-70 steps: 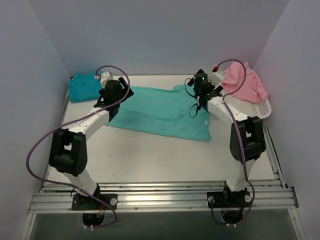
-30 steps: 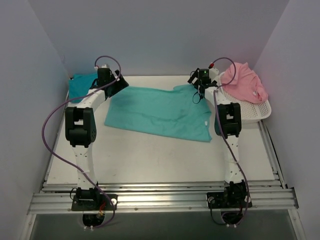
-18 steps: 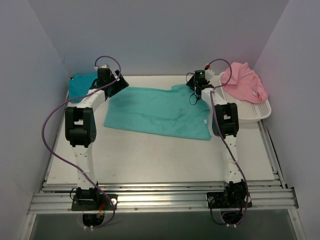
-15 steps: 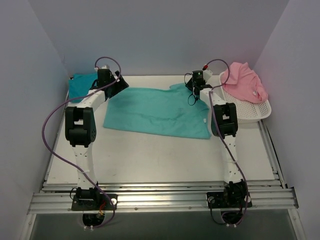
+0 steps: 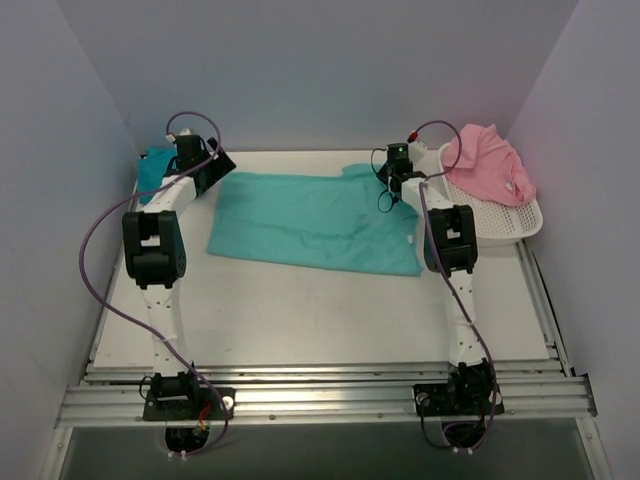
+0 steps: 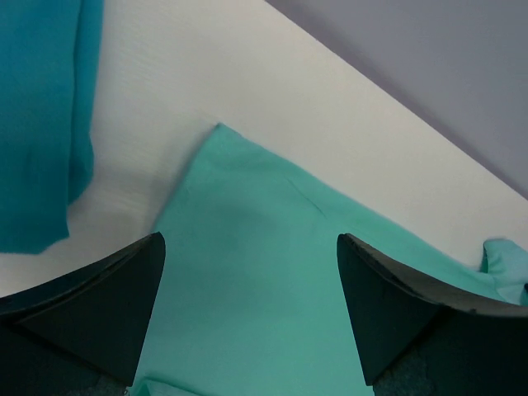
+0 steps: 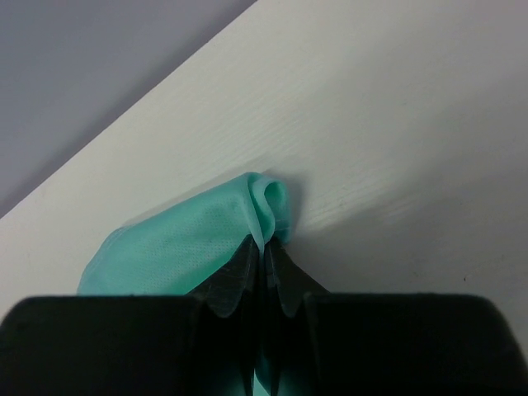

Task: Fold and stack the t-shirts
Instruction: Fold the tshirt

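Right jaws pinching sea-green t-shirt (image 5: 320, 220), left jaws wide, 3 t-shirts (image 5: 487, 165), 1 basket (image 5: 512, 218)

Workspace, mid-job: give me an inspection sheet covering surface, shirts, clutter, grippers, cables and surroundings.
Surface: white table, no spills seen.
Job's things: sea-green shirt spread flat mid-table; blue shirt at far left corner; pink shirt heaped on the basket.
Clutter: white mesh basket, far right.
Grippers: left gripper open over the green shirt's far left corner; right gripper shut on a pinched fold of its far right edge.
Cables: purple cables loop beside each arm.
Surroundings: plain walls on three sides; metal rail at the near edge.
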Controlling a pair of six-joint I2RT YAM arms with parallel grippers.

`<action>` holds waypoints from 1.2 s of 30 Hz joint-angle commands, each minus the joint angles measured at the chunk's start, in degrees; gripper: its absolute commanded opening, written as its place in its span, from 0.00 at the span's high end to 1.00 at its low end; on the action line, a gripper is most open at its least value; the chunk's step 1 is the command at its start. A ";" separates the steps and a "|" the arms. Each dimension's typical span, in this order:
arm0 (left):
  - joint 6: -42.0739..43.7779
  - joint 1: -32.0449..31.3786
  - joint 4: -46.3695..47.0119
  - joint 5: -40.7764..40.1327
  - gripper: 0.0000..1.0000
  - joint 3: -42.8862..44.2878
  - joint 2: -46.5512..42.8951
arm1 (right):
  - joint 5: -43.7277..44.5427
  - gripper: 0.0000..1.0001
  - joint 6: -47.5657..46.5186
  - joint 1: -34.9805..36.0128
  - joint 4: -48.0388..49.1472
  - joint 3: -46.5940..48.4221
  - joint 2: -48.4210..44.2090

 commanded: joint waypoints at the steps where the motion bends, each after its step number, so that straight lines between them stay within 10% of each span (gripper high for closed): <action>1: -1.84 2.46 -0.89 -0.90 0.06 8.25 4.75 | 1.28 1.00 -1.75 -0.92 -2.19 -2.52 -2.63; 15: -5.98 1.68 -6.87 6.57 0.06 26.55 20.76 | -0.91 1.00 -1.23 -1.28 3.08 -10.69 -6.85; 26: -4.14 -1.40 -7.84 5.52 0.00 24.88 21.72 | -1.26 1.00 -1.14 -1.28 4.22 -12.28 -7.12; 36: -4.23 -1.31 -9.33 5.61 0.47 28.05 24.27 | -0.65 1.00 -2.02 -1.28 4.40 -12.80 -7.20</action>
